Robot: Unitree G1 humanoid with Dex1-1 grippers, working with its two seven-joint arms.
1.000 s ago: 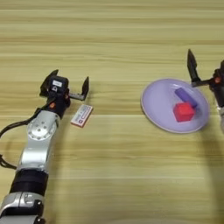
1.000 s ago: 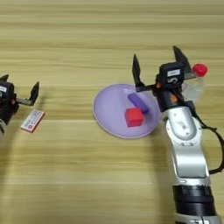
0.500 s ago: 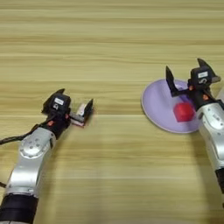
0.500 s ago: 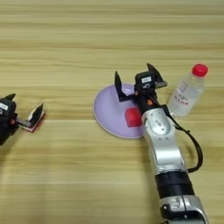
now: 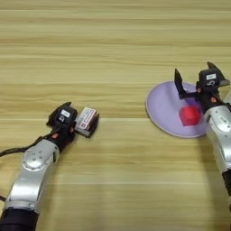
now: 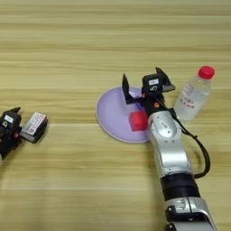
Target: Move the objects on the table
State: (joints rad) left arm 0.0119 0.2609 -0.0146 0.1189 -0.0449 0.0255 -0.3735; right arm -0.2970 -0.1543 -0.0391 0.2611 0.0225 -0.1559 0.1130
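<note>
Left gripper (image 5: pixel 76 122), still open, straddles the small flat white-and-red packet (image 5: pixel 85 120), well left of the round lilac plate (image 6: pixel 113 122); right gripper (image 6: pixel 143 86), spread, hovers above its red cube (image 6: pixel 138 121)

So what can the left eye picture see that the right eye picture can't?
Only the left eye view shows the left gripper's silver arm in full. Only the right eye view shows the clear plastic bottle with a red cap, standing right of the plate. Both show the small white-and-red packet between the left gripper's fingers, the round lilac plate holding the red cube, and the open right gripper above that plate on the light wooden table.
</note>
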